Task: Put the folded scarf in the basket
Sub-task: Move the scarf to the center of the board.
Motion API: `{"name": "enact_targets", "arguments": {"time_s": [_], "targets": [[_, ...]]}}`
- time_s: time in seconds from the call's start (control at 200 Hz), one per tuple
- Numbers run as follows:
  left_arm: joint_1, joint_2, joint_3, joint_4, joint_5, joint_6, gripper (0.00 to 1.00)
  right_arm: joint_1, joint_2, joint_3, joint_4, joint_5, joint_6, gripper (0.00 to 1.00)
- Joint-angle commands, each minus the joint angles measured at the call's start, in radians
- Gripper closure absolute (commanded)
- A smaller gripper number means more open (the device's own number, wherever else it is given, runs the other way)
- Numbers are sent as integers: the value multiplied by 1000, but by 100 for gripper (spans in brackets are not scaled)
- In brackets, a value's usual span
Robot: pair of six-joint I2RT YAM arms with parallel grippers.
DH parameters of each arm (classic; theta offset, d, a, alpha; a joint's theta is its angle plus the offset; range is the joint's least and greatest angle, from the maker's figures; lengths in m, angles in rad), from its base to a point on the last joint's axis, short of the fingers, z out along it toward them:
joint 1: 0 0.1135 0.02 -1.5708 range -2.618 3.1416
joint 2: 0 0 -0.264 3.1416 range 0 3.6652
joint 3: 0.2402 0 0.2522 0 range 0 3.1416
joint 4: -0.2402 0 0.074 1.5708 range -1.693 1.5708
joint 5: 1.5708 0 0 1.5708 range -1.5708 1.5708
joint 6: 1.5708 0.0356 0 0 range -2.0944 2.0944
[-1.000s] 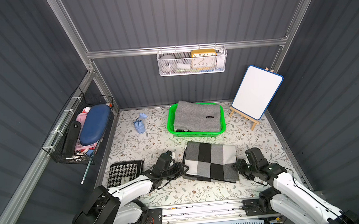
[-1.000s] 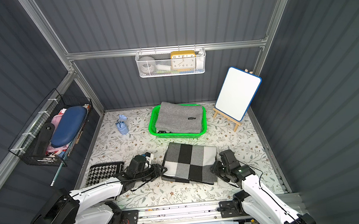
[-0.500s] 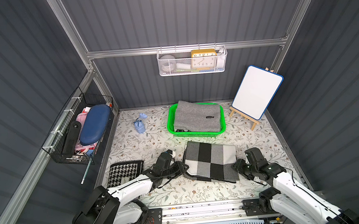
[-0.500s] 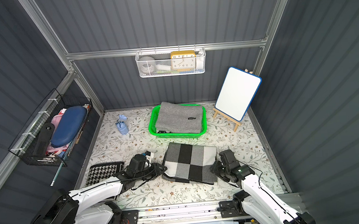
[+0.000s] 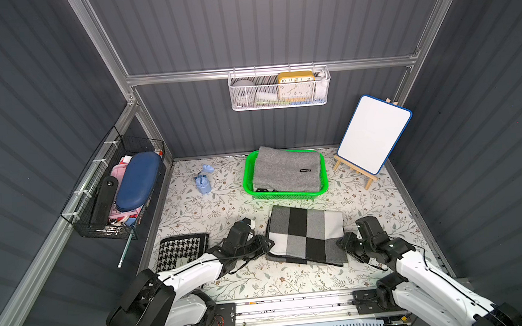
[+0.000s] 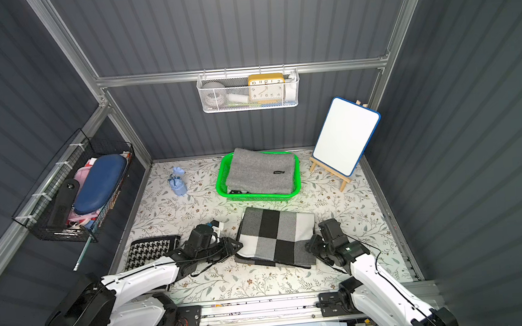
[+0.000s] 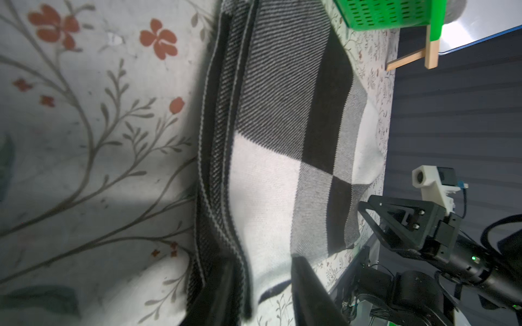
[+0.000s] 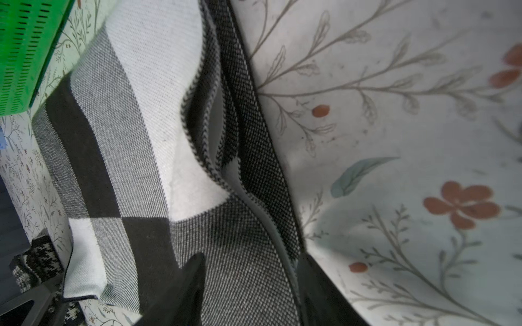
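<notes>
Dark ribbed walls close in a flower-printed desk. At the left, the left gripper stands narrowed on the checked scarf, whose stacked edge fills the gap between its jaws. A bite on only the upper layers would, I judge, let the fold spill open on lifting. At the right, the right gripper straddles the opposite edge at middling width, and I cannot tell whether it pinches. A one-sided hold would sag the cloth. The grey cloth already fills the basket, so the scarf may perch and drape over the rim. The scarf lies flat just in front of the basket, apart from it. Its long axis runs left to right between the grippers, roughly parallel to the basket's long side.
</notes>
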Motion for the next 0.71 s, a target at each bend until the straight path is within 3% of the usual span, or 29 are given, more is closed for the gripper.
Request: {"name": "enact_targets", "arguments": {"time_s": [0.0,0.225,0.455,0.7], "targets": [[-4,21,-5,25,21,-3,62,0,2,-15,4,2,-3,43],[-4,16,3,14,25,5,65,0,4,-22,10,3,-1,43],[-6,-8,6,9,67,3,100,0,9,-39,24,24,9,43],[-17,-122,0,-62,128,-60,100,0,15,-75,97,92,59,39]]}}
